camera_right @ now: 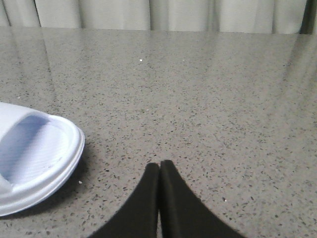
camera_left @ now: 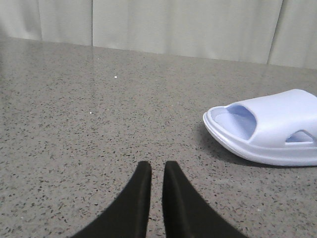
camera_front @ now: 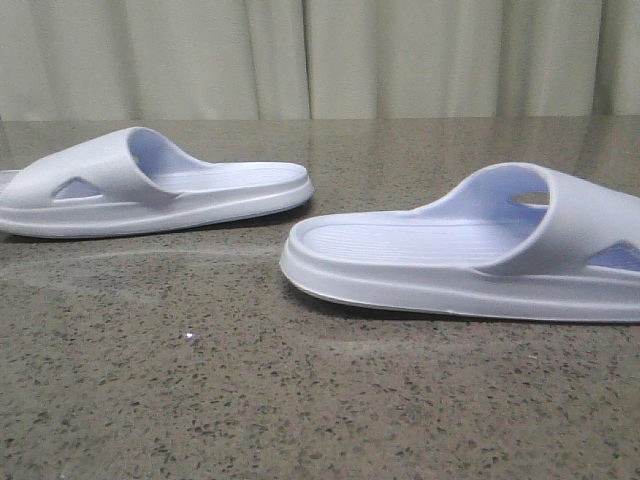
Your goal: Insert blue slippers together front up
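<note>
- Black fingers of the left gripper (camera_left: 152, 171) stand almost together, a narrow slit between the tips, holding nothing, low over the bare stone.
- Black fingers of the right gripper (camera_right: 159, 166) are pressed tip to tip, fully closed and empty, also low over the stone.
- Left wrist view: one slipper (camera_left: 267, 128) lies apart from the fingertips, off to one side and a little beyond them, sole down, its wide strap arched over the footbed and a triangular cut-out in its side wall; no contact with the gripper.
- Right wrist view: the rounded end of a slipper (camera_right: 34, 158) lies off to the side of the closed tips, apart from them, its ribbed footbed facing up.
- Front view: the left slipper (camera_front: 150, 185) rests farther back on the left; the right slipper (camera_front: 470, 250) rests nearer on the right. Both are flat on their soles, lengthwise across the view, open ends toward each other, separated by a gap of bare surface.
- Speckled grey-brown stone table (camera_front: 300, 400) carries both slippers; a pale pleated curtain (camera_front: 320, 55) closes the background.
</note>
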Robot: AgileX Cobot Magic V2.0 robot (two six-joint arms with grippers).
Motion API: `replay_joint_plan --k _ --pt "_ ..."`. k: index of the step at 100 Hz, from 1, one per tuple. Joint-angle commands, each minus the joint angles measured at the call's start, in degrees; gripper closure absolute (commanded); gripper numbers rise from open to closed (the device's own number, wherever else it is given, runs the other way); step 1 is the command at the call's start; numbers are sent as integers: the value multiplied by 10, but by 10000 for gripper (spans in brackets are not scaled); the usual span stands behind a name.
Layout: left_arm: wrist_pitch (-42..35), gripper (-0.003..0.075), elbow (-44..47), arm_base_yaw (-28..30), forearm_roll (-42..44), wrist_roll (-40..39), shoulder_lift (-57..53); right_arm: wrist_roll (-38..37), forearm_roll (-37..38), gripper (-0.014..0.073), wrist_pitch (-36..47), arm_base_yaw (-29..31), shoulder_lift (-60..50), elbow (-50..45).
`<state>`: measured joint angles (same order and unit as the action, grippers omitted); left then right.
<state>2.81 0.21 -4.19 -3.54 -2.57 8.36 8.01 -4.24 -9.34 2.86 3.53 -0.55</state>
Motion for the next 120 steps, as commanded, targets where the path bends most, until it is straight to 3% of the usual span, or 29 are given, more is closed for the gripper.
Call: replay_joint_plan --k 1,97,120 --pt "-39 705 4 2 -4 -5 5 0 4 673 47 4 5 -12" --pt "-44 705 4 2 -4 -5 5 0 1 673 64 4 5 -12" --pt "-57 705 4 2 -87 -5 5 0 -85 673 99 4 5 -12"
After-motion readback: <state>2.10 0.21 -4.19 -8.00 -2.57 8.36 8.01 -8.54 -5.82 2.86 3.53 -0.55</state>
